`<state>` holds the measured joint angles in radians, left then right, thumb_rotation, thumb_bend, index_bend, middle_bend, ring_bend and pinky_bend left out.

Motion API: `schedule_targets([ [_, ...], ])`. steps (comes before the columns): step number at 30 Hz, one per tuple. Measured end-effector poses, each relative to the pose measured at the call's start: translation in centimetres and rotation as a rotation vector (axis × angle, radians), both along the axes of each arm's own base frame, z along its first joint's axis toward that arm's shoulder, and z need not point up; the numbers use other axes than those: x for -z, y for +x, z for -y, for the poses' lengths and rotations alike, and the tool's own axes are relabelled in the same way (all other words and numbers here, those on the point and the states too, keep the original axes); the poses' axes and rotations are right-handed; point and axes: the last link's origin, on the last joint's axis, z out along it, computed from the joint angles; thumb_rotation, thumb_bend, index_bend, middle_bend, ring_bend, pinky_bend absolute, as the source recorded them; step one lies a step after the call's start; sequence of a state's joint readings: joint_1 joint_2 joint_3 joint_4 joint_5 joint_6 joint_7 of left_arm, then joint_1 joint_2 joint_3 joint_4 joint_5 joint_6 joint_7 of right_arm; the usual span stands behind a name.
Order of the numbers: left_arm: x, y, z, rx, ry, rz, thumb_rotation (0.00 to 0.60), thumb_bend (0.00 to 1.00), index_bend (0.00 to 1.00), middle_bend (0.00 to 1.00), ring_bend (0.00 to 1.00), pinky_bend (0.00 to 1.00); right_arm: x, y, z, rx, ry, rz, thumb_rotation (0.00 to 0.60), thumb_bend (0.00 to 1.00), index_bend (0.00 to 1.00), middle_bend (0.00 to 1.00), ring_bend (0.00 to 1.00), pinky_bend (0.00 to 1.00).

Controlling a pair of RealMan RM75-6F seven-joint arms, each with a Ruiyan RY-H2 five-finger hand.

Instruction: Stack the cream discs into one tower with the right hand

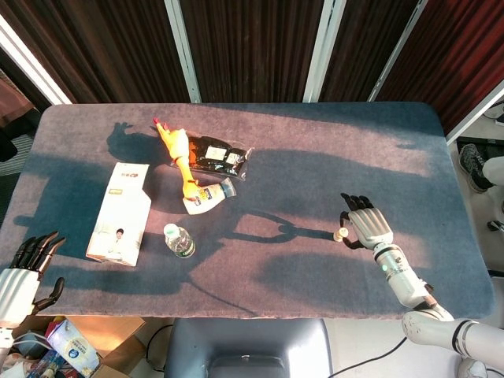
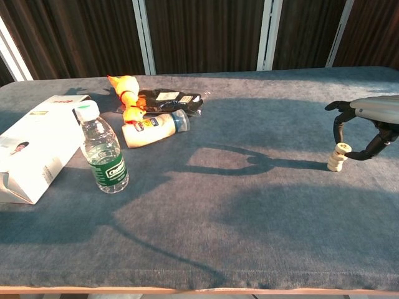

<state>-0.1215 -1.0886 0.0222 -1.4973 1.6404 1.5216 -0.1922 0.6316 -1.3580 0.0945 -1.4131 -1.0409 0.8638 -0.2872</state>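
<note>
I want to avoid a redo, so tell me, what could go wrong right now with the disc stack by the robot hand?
1. The top disc looks tilted and off-centre on the cream tower; it could slide off when released.
2. The right robot hand has fingers either side of the narrow tower, so pulling away may clip it and topple it.
3. The soft grey table cover gives the tower a less firm base, so a nudge might tip it.

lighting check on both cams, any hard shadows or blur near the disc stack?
Head view: hard arm shadows streak the table; one dark band runs right up to the disc stack beside the right hand; stack tiny but sharp. Chest view: same shadow reaches the stack, which sits in a lit patch; no blur or glare.
</note>
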Motion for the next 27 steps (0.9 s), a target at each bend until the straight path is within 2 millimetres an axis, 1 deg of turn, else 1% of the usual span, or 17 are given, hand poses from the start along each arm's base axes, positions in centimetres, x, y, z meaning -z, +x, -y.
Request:
schedule_targets([
  [2, 0.0, 0.0, 0.0, 0.0, 0.0, 0.0, 0.6, 0.52, 0.0, 0.0, 0.0, 0.03, 0.0, 0.0, 0.0, 0.0, 0.0, 0.0, 0.6, 0.47, 0.55, 0.03, 0.0, 0.0],
  [7, 0.0, 0.0, 0.1, 0.002, 0.0, 0.0, 0.6, 0.52, 0.0, 0.0, 0.0, 0.03, 0.1, 0.1, -0.1, -0.001, 0.006, 0.005, 0.6, 0.47, 0.48, 0.03, 0.0, 0.0],
  [12, -0.1, 0.0, 0.1, 0.002, 0.002, 0.002, 0.6, 0.52, 0.0, 0.0, 0.0, 0.03, -0.2, 0.3, -0.4, -0.006, 0.004, 0.02, 0.6, 0.47, 0.46, 0.04, 0.0, 0.0],
  [16, -0.2, 0.0, 0.2, 0.004, 0.006, 0.003, 0.6, 0.52, 0.0, 0.0, 0.0, 0.03, -1.0, 0.5, -0.9, -0.018, -0.017, 0.047, 0.6, 0.47, 0.44, 0.04, 0.0, 0.0],
  [19, -0.2, 0.0, 0.3, 0.004, 0.009, 0.004, 0.6, 0.52, 0.0, 0.0, 0.0, 0.03, -2.0, 0.6, -1.7, -0.036, -0.047, 0.07, 0.6, 0.47, 0.41, 0.02, 0.0, 0.0],
  [20, -0.3, 0.0, 0.3, 0.004, 0.011, 0.004, 0.6, 0.52, 0.0, 0.0, 0.0, 0.03, -2.5, 0.6, -2.2, -0.044, -0.062, 0.078, 0.6, 0.47, 0.37, 0.01, 0.0, 0.0],
  [22, -0.3, 0.0, 0.3, 0.004, 0.014, 0.004, 0.6, 0.52, 0.0, 0.0, 0.0, 0.03, -3.4, 0.4, -3.2, -0.053, -0.089, 0.086, 0.6, 0.45, 0.26, 0.0, 0.0, 0.0],
  [24, -0.3, -0.1, 0.3, 0.004, 0.018, 0.002, 0.6, 0.52, 0.0, 0.0, 0.0, 0.03, -4.5, 0.1, -5.0, -0.056, -0.122, 0.089, 0.6, 0.42, 0.18, 0.0, 0.0, 0.0],
  [25, -0.3, -0.1, 0.3, 0.004, 0.018, 0.003, 0.6, 0.52, 0.0, 0.0, 0.0, 0.03, -5.0, -0.1, -5.9, -0.056, -0.137, 0.086, 0.6, 0.4, 0.15, 0.0, 0.0, 0.0],
  [27, -0.3, 0.0, 0.4, 0.005, 0.02, 0.003, 0.6, 0.52, 0.0, 0.0, 0.0, 0.03, -6.0, -0.5, -8.1, -0.065, -0.18, 0.066, 0.6, 0.4, 0.13, 0.0, 0.0, 0.0],
])
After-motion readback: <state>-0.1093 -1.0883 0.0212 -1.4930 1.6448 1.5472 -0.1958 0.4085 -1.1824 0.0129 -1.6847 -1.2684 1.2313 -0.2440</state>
